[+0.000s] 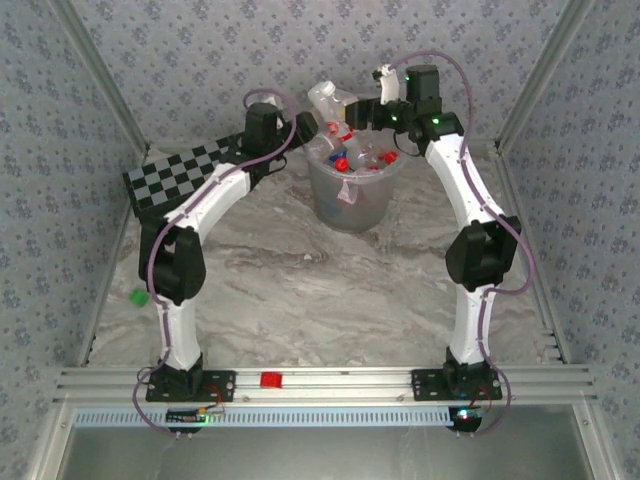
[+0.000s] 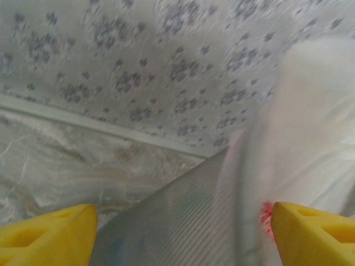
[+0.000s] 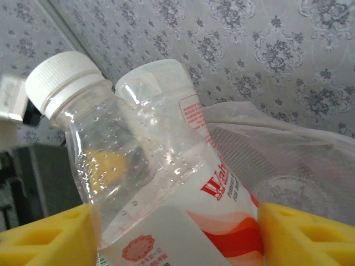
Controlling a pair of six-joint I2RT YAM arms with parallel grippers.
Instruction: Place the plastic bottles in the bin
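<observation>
Plastic bottle [image 3: 127, 160]: clear, with a white cap [image 3: 61, 75] and a red-and-white label. It is standing in the bin at its far rim, tilted. A second clear shape with red print lies against it, and I cannot tell if that is another bottle.
Right gripper [image 3: 176, 221]: both yellow fingers are still wide apart and closing around the plastic bottle and the shape against it.
Left gripper [image 2: 184, 219]: the jaws stand wide apart and grip nothing. They are just beside the bin's left rim, with the whitish wall and liner between the fingers.
Bin [image 1: 350, 205]: a tall, round, translucent whitish wastebasket standing upright on the marbled table [image 1: 300, 270].
Bottles in the bin [image 1: 360, 155]: a heap rising above the rim, with red and blue caps and red labels showing.
In the way: the heap lies directly under the tilted bottle, and the left arm's black wrist [image 1: 265, 125] crowds the bin's left side.
Chessboard [image 1: 185, 170]: black and white, lying flat to the left of the bin and near it.
Green cap [image 1: 138, 296]: well apart from the bin, to its near left.
Red piece [image 1: 270, 379]: on the front rail [image 1: 330, 380], well to the near side of the bin.
Count: one bin, one chessboard, one green cap, one red piece, one bottle clearly between the jaws. The others in the bin are too tangled to count.
</observation>
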